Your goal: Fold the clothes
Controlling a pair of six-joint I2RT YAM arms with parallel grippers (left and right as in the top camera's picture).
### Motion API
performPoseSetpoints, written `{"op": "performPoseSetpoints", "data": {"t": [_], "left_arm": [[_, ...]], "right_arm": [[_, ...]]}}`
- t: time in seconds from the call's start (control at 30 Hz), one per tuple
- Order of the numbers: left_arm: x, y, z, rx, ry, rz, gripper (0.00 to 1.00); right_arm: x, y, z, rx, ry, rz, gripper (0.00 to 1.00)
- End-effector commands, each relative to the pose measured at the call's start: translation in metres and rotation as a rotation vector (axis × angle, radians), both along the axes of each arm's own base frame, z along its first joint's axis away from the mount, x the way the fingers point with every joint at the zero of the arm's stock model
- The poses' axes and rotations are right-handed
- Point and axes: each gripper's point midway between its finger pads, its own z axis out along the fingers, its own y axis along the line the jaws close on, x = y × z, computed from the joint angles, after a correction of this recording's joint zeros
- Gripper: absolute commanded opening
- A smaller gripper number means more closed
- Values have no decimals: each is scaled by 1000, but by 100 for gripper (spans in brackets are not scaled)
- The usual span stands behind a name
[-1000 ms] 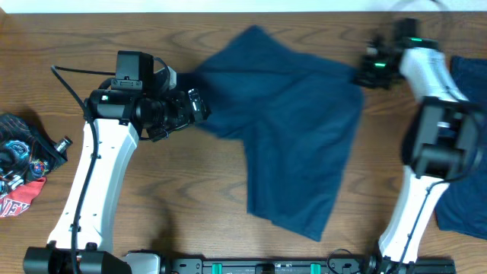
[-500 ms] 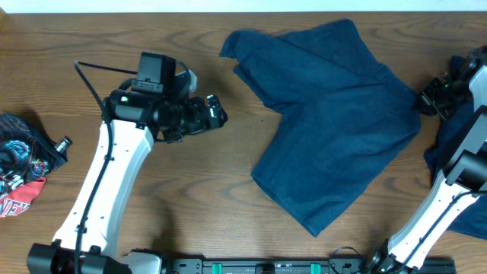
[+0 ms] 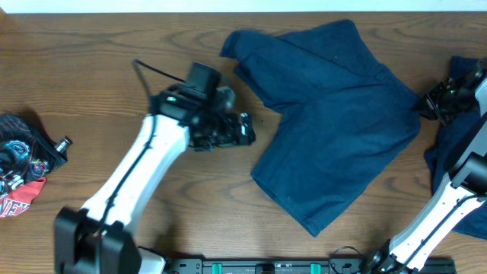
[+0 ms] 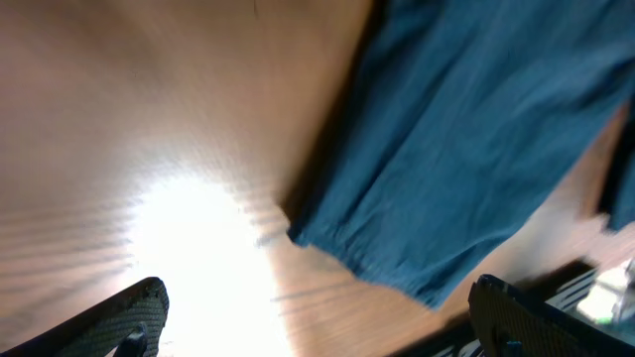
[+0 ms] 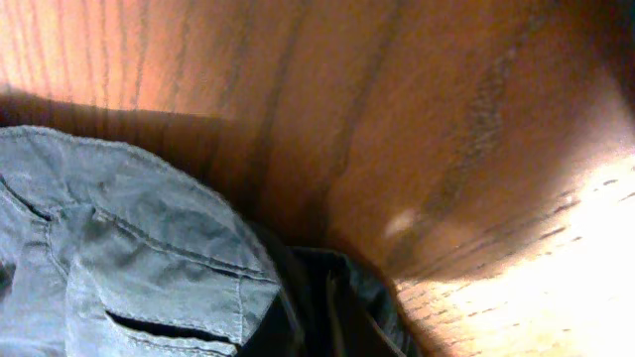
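Blue shorts (image 3: 335, 114) spread centre-right on a wooden table (image 3: 152, 46), arms either side.
Overhead: right gripper (image 3: 435, 100) at the shorts' right edge, grip unreadable. Left wrist: blurred; left gripper (image 4: 327, 317) gapes above glare-lit wood. Right wrist: denim garment (image 5: 129, 248), fingers hidden.

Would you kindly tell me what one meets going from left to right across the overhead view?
crumpled printed garment → left gripper → blue shorts → right gripper
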Motion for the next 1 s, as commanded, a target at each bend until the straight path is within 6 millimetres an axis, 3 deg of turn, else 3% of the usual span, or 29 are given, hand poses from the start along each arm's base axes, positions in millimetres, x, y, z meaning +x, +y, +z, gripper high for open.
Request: {"op": "performPoseSetpoints", "data": {"t": [0.0,0.23,0.37,0.5,0.7,0.77,0.83,0.87,0.97], "left_arm": [[-21,-17,-29,51,78,-87,98],[-73,-62,-75,131,205,-286,98],[-86,-74,-98,170,241,-312,98],[-72,-74,-119,215,213,-267,98],[-37,-57,-128,279,117,-193,98],[-28,-51,-128,278,111,-164,67],[-19,-46,-128,269,104,-137,44],[-15,-44,-128,264,99,-125,42],[-1,-39,-128,253,73,-92,53]], "right_arm": [[-16,-8,-21,-11,45,23,1],[-14,-9,-21,-17,36,31,1],[-15,-9,-21,-17,34,35,1],[-15,-9,-21,-17,34,42,1],[-13,-7,-20,-8,21,50,1],[-13,-6,-20,-6,19,50,1],[-13,-6,-20,-6,19,50,1],[-13,-6,-20,-6,19,50,1],[-13,-6,-20,-5,19,50,1]]}}
